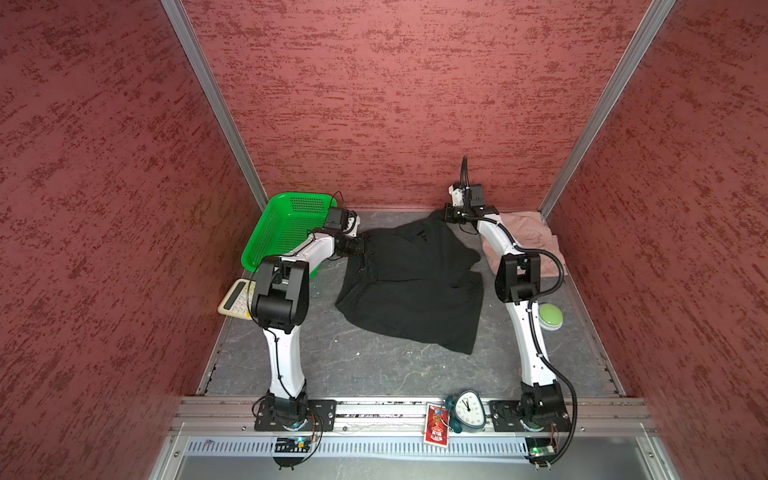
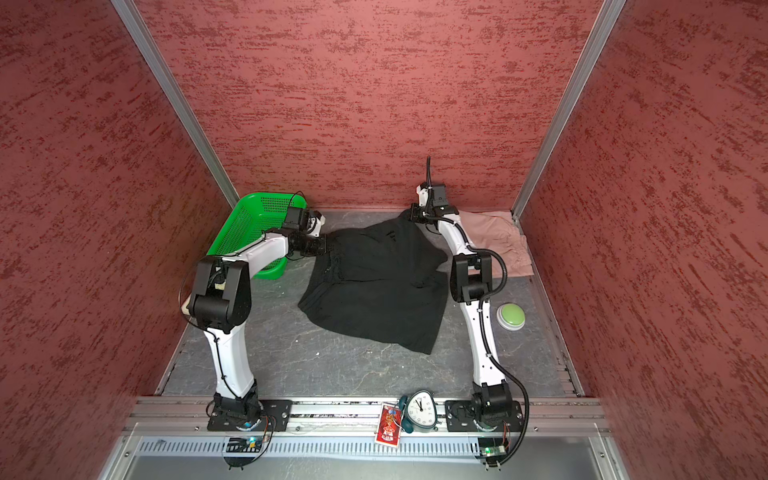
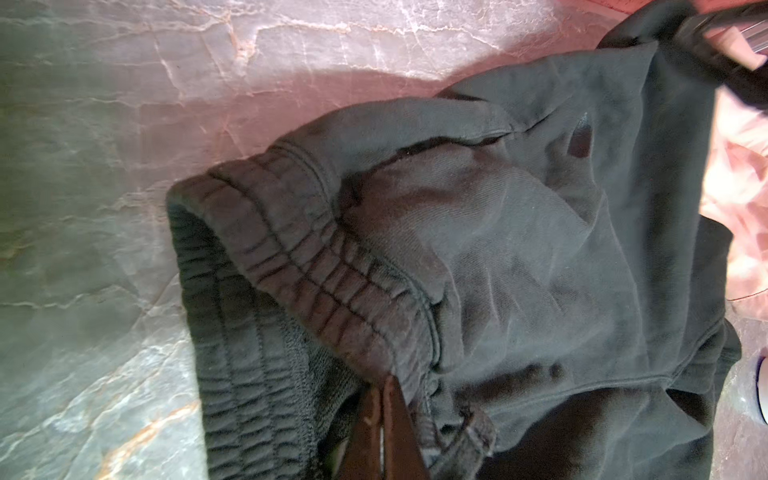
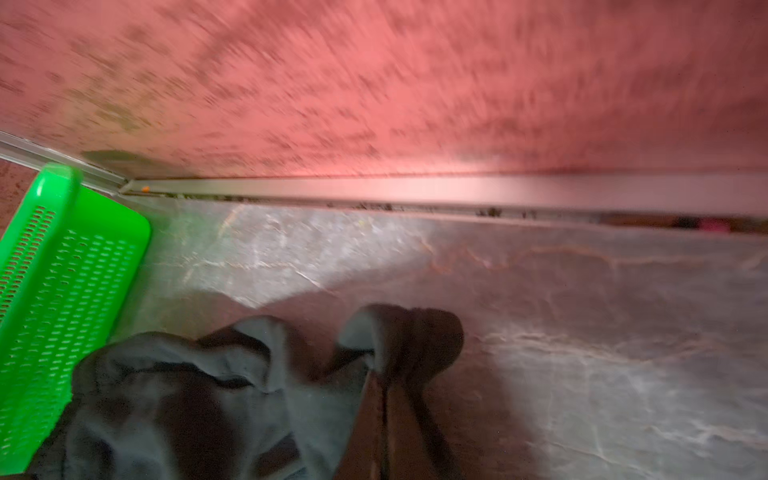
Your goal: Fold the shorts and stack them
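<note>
**Figure. Black shorts held at two points beside the green basket.**

The black shorts (image 1: 411, 291) are a thick, matte pair with a ribbed, gathered waistband (image 3: 299, 257). They lie spread and creased on the grey marbled table (image 1: 353, 365), just right of the green basket (image 1: 286, 224) in both top views.

The left gripper (image 3: 383, 380), just beside the basket's right rim, has its fingers pressed together on the waistband. The right gripper (image 4: 380, 374) is farther from the basket, about level with its far rim. Its jaws are clamped on a fold of the same garment, and cloth drapes over the fingertips.

In a top view, the cloth rises to each gripper and the edge between them runs nearly straight. The rest of the garment rests on the table, and its lowest corner points away from the basket.

The pink shorts (image 1: 528, 237) lie crumpled well apart from the basket, beyond the black pair and partly behind the right arm.

The basket's far rim and the right gripper both sit close to the back wall (image 1: 395, 124), which leaves little room there. On the basket's near side:
- A calculator (image 1: 237, 299) lies just beside the basket, under the left arm's elbow.
- Bare table runs from the black pair's resting edge to the front rail, where a clock (image 1: 468, 409) stands.
- A green button (image 1: 550, 316) sits well apart from the basket, past the right arm.
</note>
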Available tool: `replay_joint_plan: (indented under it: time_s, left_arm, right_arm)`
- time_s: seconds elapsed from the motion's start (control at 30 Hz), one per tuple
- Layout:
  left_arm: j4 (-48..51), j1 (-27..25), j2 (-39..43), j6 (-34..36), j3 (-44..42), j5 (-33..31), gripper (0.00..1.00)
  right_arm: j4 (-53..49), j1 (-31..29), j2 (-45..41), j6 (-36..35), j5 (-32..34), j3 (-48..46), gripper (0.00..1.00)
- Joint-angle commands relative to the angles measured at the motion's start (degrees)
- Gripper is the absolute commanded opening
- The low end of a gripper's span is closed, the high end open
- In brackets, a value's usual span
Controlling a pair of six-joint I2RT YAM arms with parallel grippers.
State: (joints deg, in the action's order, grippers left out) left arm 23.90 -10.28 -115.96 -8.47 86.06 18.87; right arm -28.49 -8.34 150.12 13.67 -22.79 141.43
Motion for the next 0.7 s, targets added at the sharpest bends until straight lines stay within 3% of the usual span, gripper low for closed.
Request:
replay_joint_plan:
  time_s: [0.0, 0.13, 0.27, 0.57, 0.63, 0.67]
  left_arm:
    - [-1.51, 0.39, 2.76, 0.66, -0.46, -0.95, 0.0]
    - [-1.69, 0.87, 3.15, 0.64, -0.83, -1.72, 0.0]
    - [-3.19, 1.05, 3.72, 0.83, -1.74, -1.9, 0.0]
    - [-3.29, 1.58, 2.96, 0.65, -1.58, -2.06, 0.0]
    - [-3.35, 1.8, 2.61, 0.66, -1.23, -2.25, 0.04]
    - [-3.35, 1.89, 2.3, 0.65, -0.69, -2.5, 0.16]
  right_arm:
    - [4.85, -1.02, -9.88, -2.64, 9.54, -2.23, 0.0]
    - [7.35, -3.26, -15.1, -9.43, 21.08, -7.15, 0.0]
    - [12.27, -4.11, -17.52, -11.68, 21.21, -11.38, 0.0]
    - [5.0, -3.92, -8.79, -9.36, 23.64, -3.85, 0.07]
    - [4.44, -3.58, -7.81, -8.58, 23.47, -3.43, 0.13]
    - [4.25, -3.24, -7.58, -7.81, 23.42, -3.39, 0.19]
